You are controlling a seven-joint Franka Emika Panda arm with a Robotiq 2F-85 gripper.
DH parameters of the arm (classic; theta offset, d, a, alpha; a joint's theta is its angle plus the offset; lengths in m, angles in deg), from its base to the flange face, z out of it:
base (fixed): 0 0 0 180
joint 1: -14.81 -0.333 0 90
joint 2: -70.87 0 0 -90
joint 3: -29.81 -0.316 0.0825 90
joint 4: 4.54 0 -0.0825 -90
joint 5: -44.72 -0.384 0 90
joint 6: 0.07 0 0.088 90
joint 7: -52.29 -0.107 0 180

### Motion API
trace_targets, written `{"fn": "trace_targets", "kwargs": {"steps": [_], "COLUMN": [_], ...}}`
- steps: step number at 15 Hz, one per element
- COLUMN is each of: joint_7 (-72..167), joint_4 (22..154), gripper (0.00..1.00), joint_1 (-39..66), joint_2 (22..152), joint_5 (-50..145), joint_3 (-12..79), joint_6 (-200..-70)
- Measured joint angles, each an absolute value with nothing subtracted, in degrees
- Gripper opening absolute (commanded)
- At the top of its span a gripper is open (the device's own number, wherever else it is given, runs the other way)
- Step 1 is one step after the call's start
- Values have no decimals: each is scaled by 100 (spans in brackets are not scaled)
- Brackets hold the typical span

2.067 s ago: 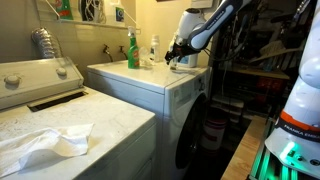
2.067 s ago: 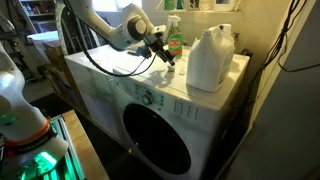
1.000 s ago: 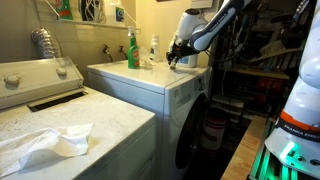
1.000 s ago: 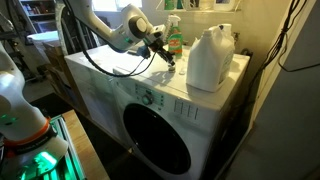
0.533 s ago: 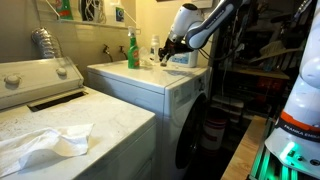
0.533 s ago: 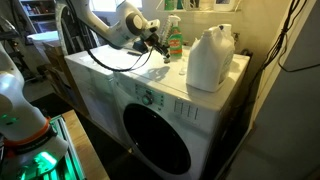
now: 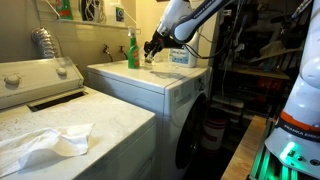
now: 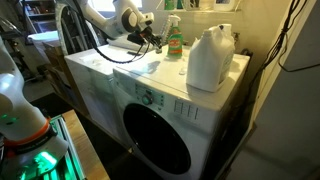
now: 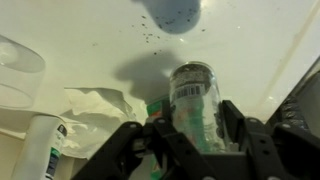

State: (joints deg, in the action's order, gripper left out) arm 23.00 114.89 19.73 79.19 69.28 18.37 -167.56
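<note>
Pincer [image 9: 183, 120] clenched on a small clear bottle [image 9: 195, 92]: in the wrist view both fingers [image 9: 128, 140] press against its sides, and a barcode label shows near its upper end. The bottle is thus in the grasp and off the bench [image 8: 118, 76], which is the white top of a front-loading washer. In the exterior views the bottle itself is too small to make out at the fingertips. In an exterior view the pincer [image 8: 153, 40] hangs over the rear part of the bench, just beside a green spray bottle [image 8: 173, 42] standing upright at the back edge. A large white jug [image 8: 210, 60] stands upright further along the same bench, apart from the pincer, with the green bottle between the two. In an exterior view the arm comes in from above the jug side, and the pincer [image 7: 151, 48] sits close to the green bottle. Wrist view, around the held bottle: a crumpled white tissue [image 9: 95, 108] to one side, a white container with a printed label [image 9: 42, 150] at the frame's lower corner, and a clear curved rim [image 9: 15, 65] at the edge. A second, top-loading machine carries a white cloth [image 7: 45, 145], well apart from the pincer.
</note>
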Motion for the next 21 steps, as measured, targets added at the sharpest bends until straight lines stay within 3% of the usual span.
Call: {"fn": "trace_targets", "kwargs": {"steps": [8,9,15,21], "joint_7": [2367,2367,2476,2552], "joint_4": [11425,11425,11199,10076], "gripper": [53,28,28,28], "joint_1": [1962,1961,1957,1856], "joint_2": [7968,7968,8046,8616], "joint_5": [6867,6867,6834,6841], "joint_3": [1820,1820,1735,1693], "joint_6": [-16753,-16753,-16580,-15648]}}
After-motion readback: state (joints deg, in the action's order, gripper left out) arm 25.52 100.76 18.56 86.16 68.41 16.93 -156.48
